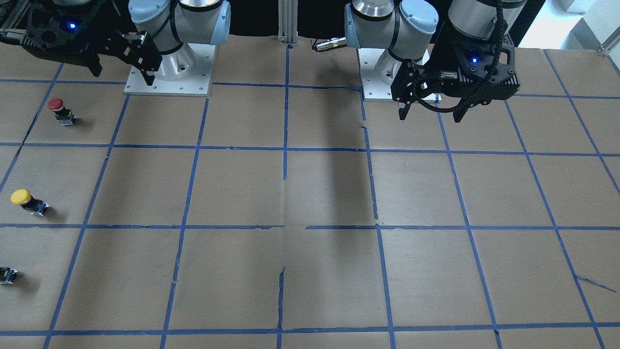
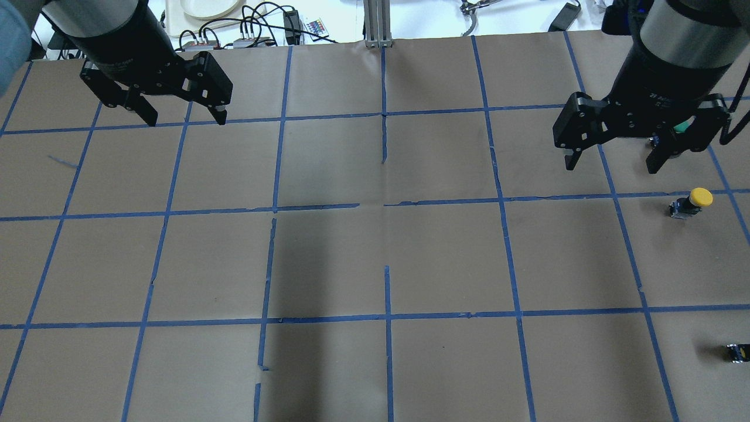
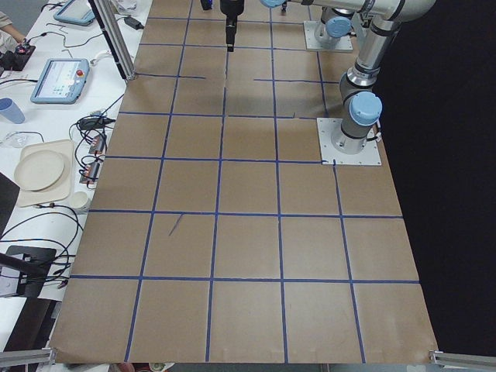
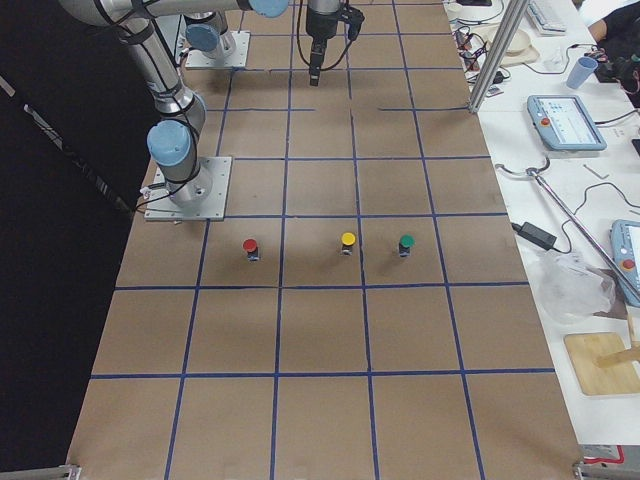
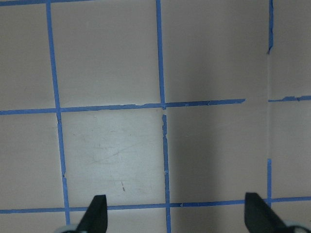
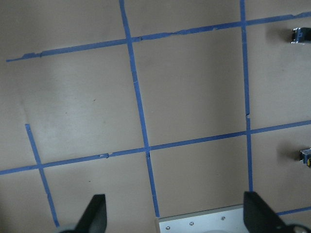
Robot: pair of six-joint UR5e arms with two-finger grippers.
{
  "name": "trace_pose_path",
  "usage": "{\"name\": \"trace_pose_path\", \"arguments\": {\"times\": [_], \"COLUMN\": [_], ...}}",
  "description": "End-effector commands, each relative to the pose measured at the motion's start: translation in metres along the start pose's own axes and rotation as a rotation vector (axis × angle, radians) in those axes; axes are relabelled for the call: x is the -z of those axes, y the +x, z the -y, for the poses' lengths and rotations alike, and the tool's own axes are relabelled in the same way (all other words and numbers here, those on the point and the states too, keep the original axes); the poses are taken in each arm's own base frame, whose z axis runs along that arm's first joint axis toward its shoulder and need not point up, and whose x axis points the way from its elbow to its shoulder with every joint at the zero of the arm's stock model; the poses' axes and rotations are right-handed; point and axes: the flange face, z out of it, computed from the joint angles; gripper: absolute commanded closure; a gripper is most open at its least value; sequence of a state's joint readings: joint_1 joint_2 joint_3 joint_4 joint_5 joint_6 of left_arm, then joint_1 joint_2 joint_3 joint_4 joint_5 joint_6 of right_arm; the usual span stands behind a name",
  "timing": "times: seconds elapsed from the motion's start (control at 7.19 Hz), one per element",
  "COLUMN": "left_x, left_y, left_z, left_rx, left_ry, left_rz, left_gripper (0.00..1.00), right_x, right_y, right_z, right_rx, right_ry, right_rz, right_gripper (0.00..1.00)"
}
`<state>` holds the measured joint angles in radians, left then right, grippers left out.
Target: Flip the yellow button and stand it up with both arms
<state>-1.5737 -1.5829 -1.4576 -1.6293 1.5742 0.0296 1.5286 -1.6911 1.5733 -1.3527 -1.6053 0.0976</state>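
The yellow button [image 2: 691,202] stands on the table's right half with its yellow cap up on a black and metal body; it also shows in the front view [image 1: 26,201] and the right side view [image 4: 347,242]. My right gripper [image 2: 610,165] hangs open above the table, to the left of the button and apart from it, with nothing between its fingers [image 6: 95,213]. Over the far left squares my left gripper [image 2: 184,120] is open too and holds nothing [image 5: 176,218]. In the front view the left gripper [image 1: 431,109] hangs in front of its base.
A red button [image 1: 60,111] and a green button [image 4: 405,243] stand in line with the yellow one. The green button [image 2: 679,126] is partly hidden behind my right gripper. A small black block [image 1: 7,275] is cut by the view's edge. The arm base plates [image 1: 167,89] stand at the robot's side of the table.
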Motion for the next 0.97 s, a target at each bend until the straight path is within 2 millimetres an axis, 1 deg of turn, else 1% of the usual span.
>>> {"name": "trace_pose_path", "arguments": {"times": [0.0, 0.14, 0.28, 0.42, 0.56, 0.7, 0.83], "left_x": [-0.008, -0.014, -0.012, -0.019, -0.020, -0.016, -0.018], "left_y": [-0.001, -0.002, -0.001, -0.004, -0.015, -0.020, -0.019], "left_z": [0.008, 0.008, 0.009, 0.008, 0.010, 0.013, 0.015], "left_rx": [0.002, 0.002, 0.002, 0.006, 0.029, 0.038, 0.045], "left_ry": [-0.014, -0.027, -0.021, -0.037, -0.041, -0.032, -0.035], "left_rz": [0.004, 0.008, 0.001, 0.008, 0.002, -0.002, -0.002], "left_gripper": [0.00, 0.00, 0.00, 0.00, 0.00, 0.00, 0.00], "right_x": [-0.012, -0.022, -0.025, -0.023, -0.021, -0.020, -0.021], "right_y": [-0.011, -0.012, -0.015, -0.017, -0.017, -0.015, -0.015], "right_z": [-0.003, -0.005, -0.007, -0.005, -0.004, -0.006, -0.006], "right_rx": [0.010, 0.025, 0.015, 0.022, 0.025, 0.028, 0.036], "right_ry": [-0.038, -0.055, -0.059, -0.032, -0.022, -0.018, -0.023], "right_rz": [0.037, 0.033, 0.031, 0.033, 0.031, 0.025, 0.025], "right_gripper": [0.00, 0.00, 0.00, 0.00, 0.00, 0.00, 0.00]}}
